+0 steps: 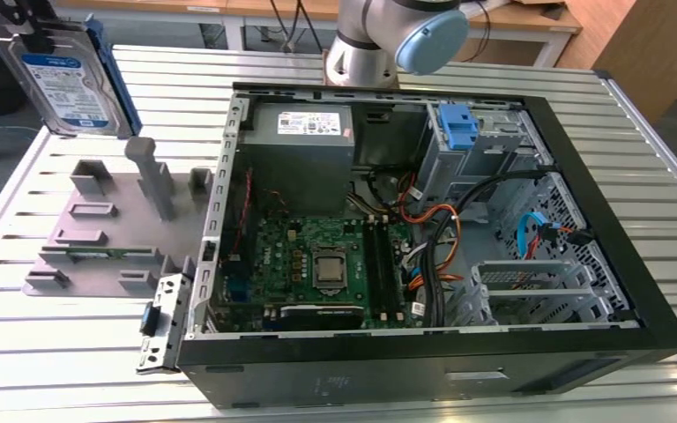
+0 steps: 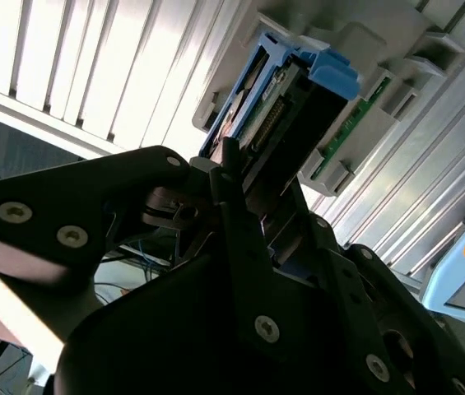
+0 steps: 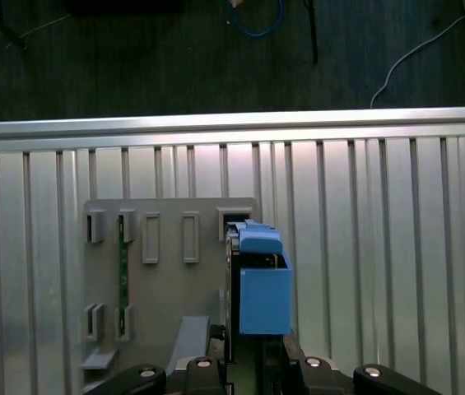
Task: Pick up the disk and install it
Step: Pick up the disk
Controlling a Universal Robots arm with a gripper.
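Exterior view shows you the disk [image 1: 66, 79] held clear of the stand [image 1: 103, 220], fingers [image 2: 239, 206] clamped on it; installing it in the case [image 1: 623, 220] remains.

**Materials and surface finishes on the bench**

The disk [image 1: 63, 75] has a silver metal shell, a smooth white-and-blue label with a slight gloss, and a blue plastic frame. The gripper [image 2: 261, 185] is matt black, studded with bright metal screw heads. The table [image 1: 68, 352] is ribbed bare metal with a brushed sheen. The stand [image 1: 103, 238] is matt grey plastic. The computer case [image 1: 433, 357] has a matt black outer frame and dull bare sheet metal within. Its power supply [image 1: 297, 132] is grey metal with a white paper sticker. The arm [image 1: 368, 44] is smooth satin grey with a pale blue cap.
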